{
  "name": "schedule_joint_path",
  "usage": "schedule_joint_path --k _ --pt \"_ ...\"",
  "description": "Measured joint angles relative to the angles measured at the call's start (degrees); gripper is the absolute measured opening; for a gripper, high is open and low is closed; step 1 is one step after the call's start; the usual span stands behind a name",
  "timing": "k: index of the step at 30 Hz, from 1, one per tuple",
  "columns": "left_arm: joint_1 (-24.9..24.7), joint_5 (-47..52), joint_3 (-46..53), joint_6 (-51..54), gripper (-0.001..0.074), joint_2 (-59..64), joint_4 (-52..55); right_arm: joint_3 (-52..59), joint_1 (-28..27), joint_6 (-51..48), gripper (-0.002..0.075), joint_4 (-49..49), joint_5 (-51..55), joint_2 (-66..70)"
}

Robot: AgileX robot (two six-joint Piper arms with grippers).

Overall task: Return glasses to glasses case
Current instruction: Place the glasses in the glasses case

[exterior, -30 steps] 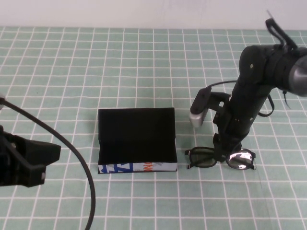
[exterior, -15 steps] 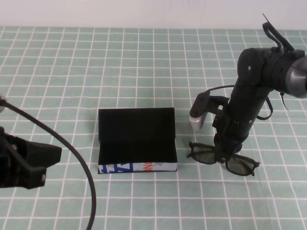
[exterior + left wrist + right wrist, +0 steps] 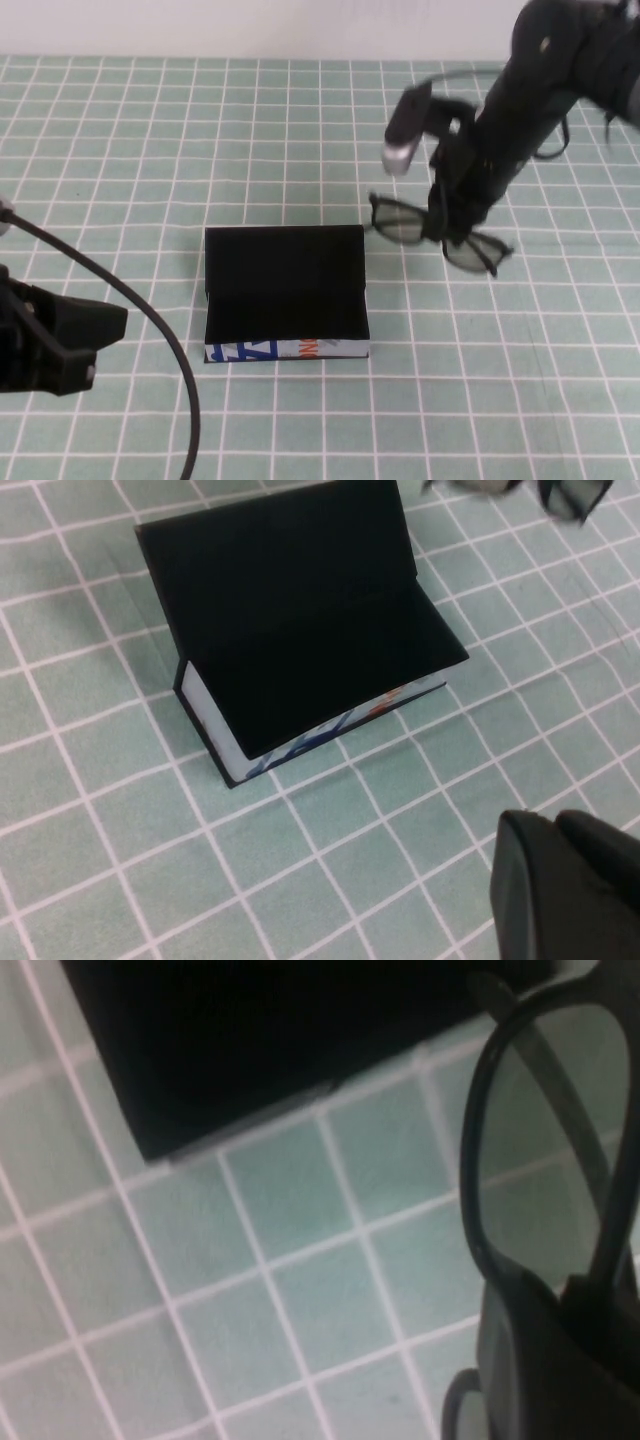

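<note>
The black glasses case [image 3: 285, 290] stands open in the middle of the table, lid raised at the back, printed front side toward me; it also shows in the left wrist view [image 3: 300, 650]. My right gripper [image 3: 452, 235] is shut on the bridge of the black-framed glasses [image 3: 400, 224] and holds them in the air, to the right of the case and a little behind it. In the right wrist view one lens rim [image 3: 540, 1130] hangs just past the case's corner [image 3: 250, 1050]. My left gripper [image 3: 570, 880] is high at the near left, fingers together, holding nothing.
The table is covered by a green cloth with a white grid [image 3: 150, 150]. A pale wall runs along the far edge [image 3: 250, 25]. The left arm's cable [image 3: 150, 320] curves across the near left.
My right gripper has lifted the glasses off the cloth and carried them up and away from me, slightly left toward the case. The left arm has not moved.
</note>
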Motion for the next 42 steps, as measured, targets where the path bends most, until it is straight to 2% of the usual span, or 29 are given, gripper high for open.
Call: schedule_joint_path --k 7,15,21,32,42 --pt "-0.22 -1.28 0.00 0.00 -0.0002 0.00 1.04 -3.11 2.01 -0.92 0.0034 5.85 0.60 -3.35" --pt "-2.70 -3.87 0.00 0.00 -0.0002 0.00 1.40 -4.95 14.31 -2.69 0.0034 3.00 1.05 -1.70" --pt "-2.83 -4.00 0.00 0.00 -0.0002 0.00 1.50 -9.97 18.50 -2.68 0.0034 2.65 1.17 4.17" --pt "-2.83 -3.36 0.00 0.00 -0.0002 0.00 1.64 -11.55 19.22 -1.83 0.0033 1.07 0.96 11.49" --pt "-2.83 -3.23 0.00 0.00 -0.0002 0.00 1.74 -11.65 19.22 -0.15 0.0039 -0.43 0.93 12.42"
